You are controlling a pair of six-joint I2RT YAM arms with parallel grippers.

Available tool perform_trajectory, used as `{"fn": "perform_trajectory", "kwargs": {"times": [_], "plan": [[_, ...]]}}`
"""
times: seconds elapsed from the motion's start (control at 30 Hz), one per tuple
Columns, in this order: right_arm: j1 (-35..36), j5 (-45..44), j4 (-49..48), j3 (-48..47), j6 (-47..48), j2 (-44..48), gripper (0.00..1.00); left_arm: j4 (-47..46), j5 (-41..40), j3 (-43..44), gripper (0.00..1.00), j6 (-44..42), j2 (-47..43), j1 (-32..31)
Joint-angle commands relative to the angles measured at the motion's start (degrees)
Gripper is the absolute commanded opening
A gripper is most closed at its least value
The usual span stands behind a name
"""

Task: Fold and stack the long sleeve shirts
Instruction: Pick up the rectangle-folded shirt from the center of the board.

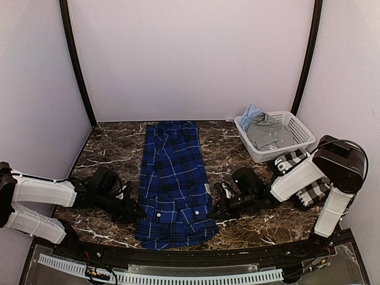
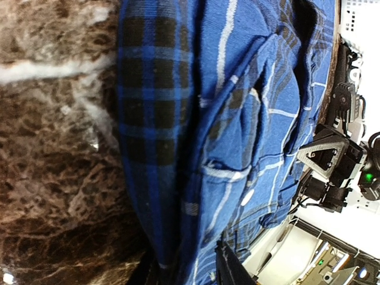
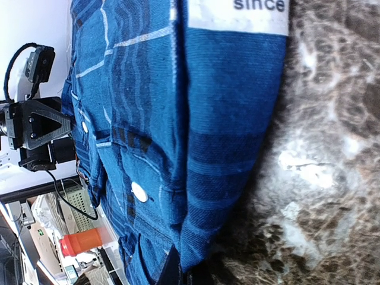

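Note:
The royal blue plaid shirt (image 1: 173,181) lies as a long narrow strip down the middle of the table, its sides folded in. My left gripper (image 1: 135,209) is at its left edge near the front, and in the left wrist view (image 2: 187,274) its jaws are closing on a thick fold of the blue cloth (image 2: 178,148). My right gripper (image 1: 215,205) is at the shirt's right edge, opposite the left one. In the right wrist view (image 3: 190,274) it pinches the folded edge (image 3: 231,148). The black-and-white check shirt (image 1: 300,175) lies bunched at the right, partly under my right arm.
A white plastic basket (image 1: 301,132) holding grey and light blue garments stands at the back right. The table is dark marble (image 1: 113,148), with walls close on three sides. A white slotted rail (image 1: 178,276) runs along the front edge.

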State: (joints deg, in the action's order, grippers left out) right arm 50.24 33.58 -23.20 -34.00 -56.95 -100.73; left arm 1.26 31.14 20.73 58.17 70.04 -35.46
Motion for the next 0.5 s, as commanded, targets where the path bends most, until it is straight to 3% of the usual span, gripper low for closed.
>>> {"fn": "perform_trajectory", "kwargs": {"times": [0.0,0.23,0.47], "plan": [[1.2,0.0,-2.4,0.5,-1.0,0.2,0.0,-3.6,0.5,-1.1,0.29,2.0,-0.2,-1.6],[2.2,0.6,-5.6,2.0,-3.4,2.3,0.0,-2.4,0.8,-1.1,0.01,2.2,-1.5,-2.4],[2.2,-0.1,-4.4,1.3,-3.4,4.8,0.0,-1.6,2.8,-0.8,0.0,2.3,-5.0,-2.4]]}}
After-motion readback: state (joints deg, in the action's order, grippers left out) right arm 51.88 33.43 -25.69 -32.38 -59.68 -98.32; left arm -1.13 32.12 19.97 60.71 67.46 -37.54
